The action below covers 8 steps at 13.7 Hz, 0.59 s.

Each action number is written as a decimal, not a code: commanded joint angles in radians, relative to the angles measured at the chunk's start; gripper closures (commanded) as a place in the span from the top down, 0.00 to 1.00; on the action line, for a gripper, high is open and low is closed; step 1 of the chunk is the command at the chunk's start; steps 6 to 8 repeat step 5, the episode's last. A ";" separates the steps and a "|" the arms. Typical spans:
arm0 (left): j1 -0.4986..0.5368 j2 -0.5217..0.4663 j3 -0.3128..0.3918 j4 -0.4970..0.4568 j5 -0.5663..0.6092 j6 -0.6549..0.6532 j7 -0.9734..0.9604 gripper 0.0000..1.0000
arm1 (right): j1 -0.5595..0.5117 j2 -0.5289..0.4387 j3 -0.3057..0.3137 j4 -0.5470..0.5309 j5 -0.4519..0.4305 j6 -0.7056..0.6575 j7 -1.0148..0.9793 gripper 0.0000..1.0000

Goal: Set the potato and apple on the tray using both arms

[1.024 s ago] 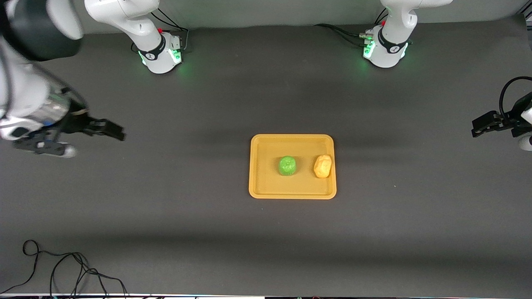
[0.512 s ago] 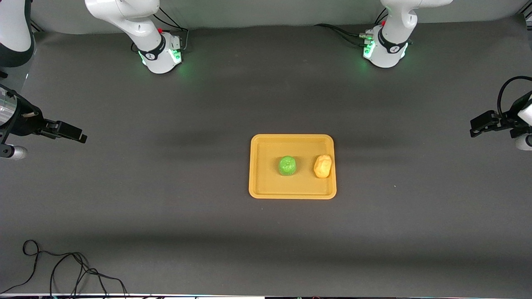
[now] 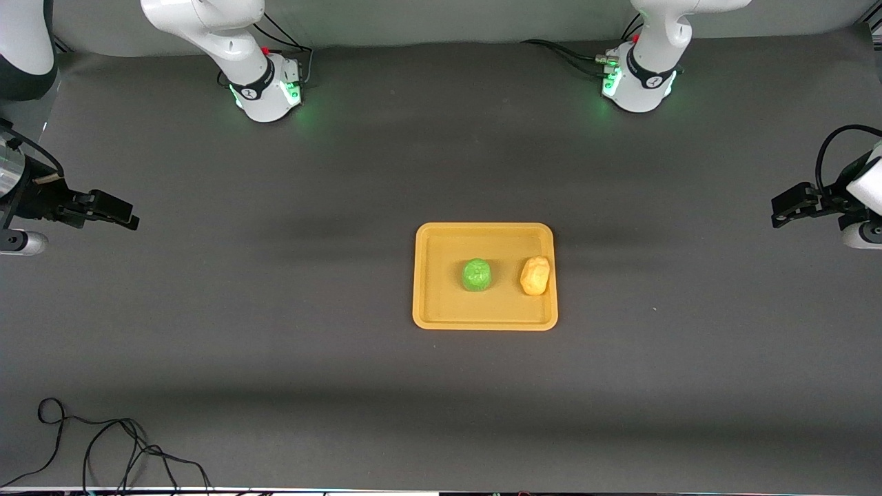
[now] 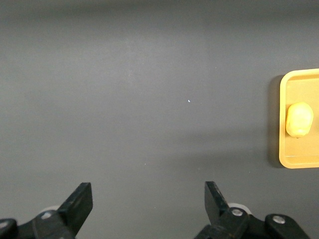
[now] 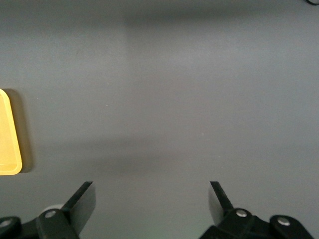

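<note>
a robot lab: two bench-mounted arms (image 3: 238, 41) on a dark matted table (image 3: 275, 331), loose cables (image 3: 103, 448) trailing.

Tray (image 3: 484, 317): flat orange-yellow rectangle, rounded corners, low raised rim, sitting flat mid-worktop, long sides running between the two arms' ends. Apple (image 3: 476, 274): small bright green, roundish, textured skin, resting on the tray floor near its centre. Potato (image 3: 535, 275): small lumpy yellow-tan oval, also in the tray, beside the apple toward the left arm's end, close against that end's rim; whether it touches the rim can't be told. Apple and potato are apart, not touching. Left wrist view shows the potato (image 4: 299, 119) inside the tray's end (image 4: 283, 124).
</note>
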 commanded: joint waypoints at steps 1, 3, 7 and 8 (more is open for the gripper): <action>-0.011 -0.010 0.002 0.003 0.007 -0.001 0.010 1.00 | 0.003 -0.005 0.001 0.005 -0.019 -0.009 -0.022 1.00; -0.009 -0.010 -0.007 0.003 0.008 -0.004 0.010 1.00 | 0.003 -0.006 0.003 0.005 -0.018 -0.010 -0.015 1.00; -0.009 -0.010 -0.033 0.003 0.008 -0.012 -0.010 1.00 | 0.003 -0.005 0.002 0.005 -0.018 -0.010 -0.016 1.00; -0.009 -0.010 -0.033 0.003 0.008 -0.012 -0.010 1.00 | 0.003 -0.005 0.002 0.005 -0.018 -0.010 -0.016 1.00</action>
